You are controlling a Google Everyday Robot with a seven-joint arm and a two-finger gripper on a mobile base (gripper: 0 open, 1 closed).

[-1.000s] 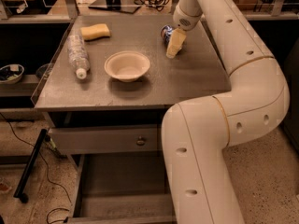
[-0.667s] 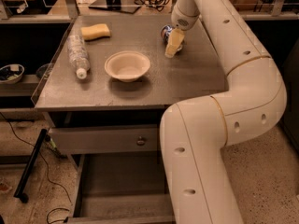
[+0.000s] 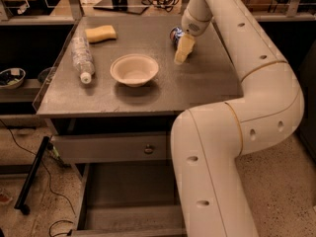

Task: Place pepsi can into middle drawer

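Observation:
The pepsi can (image 3: pixel 175 35) is at the back right of the cabinet top, a small blue can largely hidden behind my gripper. My gripper (image 3: pixel 182 51) hangs from the cream arm and points down at the tabletop, right beside the can on its front right side. The frame does not show whether it touches the can. The middle drawer (image 3: pixel 98 201) is pulled out below the cabinet front, with a bare grey floor and nothing in it. My arm's big lower link covers its right side.
A cream bowl (image 3: pixel 134 69) sits mid-table. A clear plastic bottle (image 3: pixel 81 57) lies along the left edge, and a yellow sponge (image 3: pixel 101 33) lies at the back left. The drawer with the round knob (image 3: pixel 148 149) is closed above the open one. Cables trail on the floor at left.
The gripper has drifted very slightly left and down beside the can. The can, bowl, bottle and drawers have not moved.

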